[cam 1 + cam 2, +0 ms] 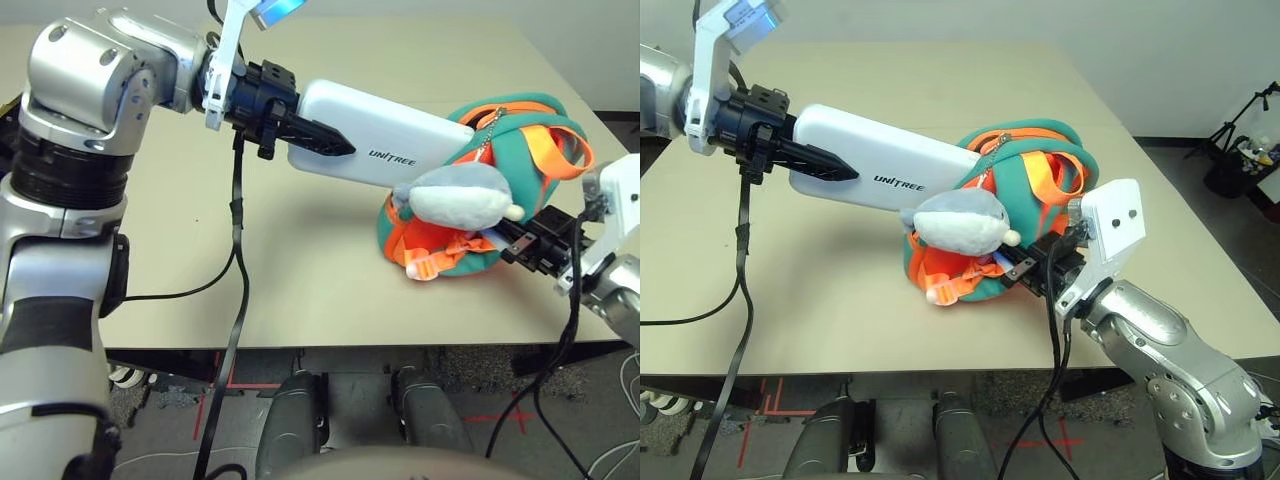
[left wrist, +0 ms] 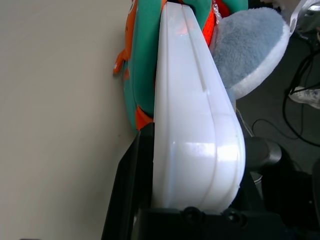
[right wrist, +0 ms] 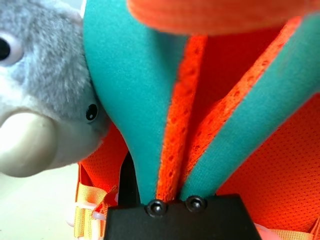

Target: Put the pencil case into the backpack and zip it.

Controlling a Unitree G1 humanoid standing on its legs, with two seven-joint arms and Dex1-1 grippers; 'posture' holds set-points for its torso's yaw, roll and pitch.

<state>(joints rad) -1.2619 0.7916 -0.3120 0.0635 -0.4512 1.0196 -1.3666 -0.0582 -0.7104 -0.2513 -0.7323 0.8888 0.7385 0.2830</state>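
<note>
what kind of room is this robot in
Likely a robotics lab or test space: a bare-looking table against a plain wall, red tape marks on the dark floor, and a black tripod standing off to the side.

A pale beige table [image 1: 730,250] with a smooth, plain top spreads across the room, its far edge near a light grey-white wall [image 1: 1140,60] and its near edge above a dark grey floor [image 1: 900,450] marked with red tape lines [image 1: 745,440] and patched with rougher, speckled areas. Off beyond the table's right side, a black tripod [image 1: 1240,115] stands beside a dark bin [image 1: 1235,172] with assorted things in its top, near the foot of the wall, where a black baseboard [image 1: 1160,142] runs. Soft, even light falls over the tabletop, with faint shadows on it.
</note>
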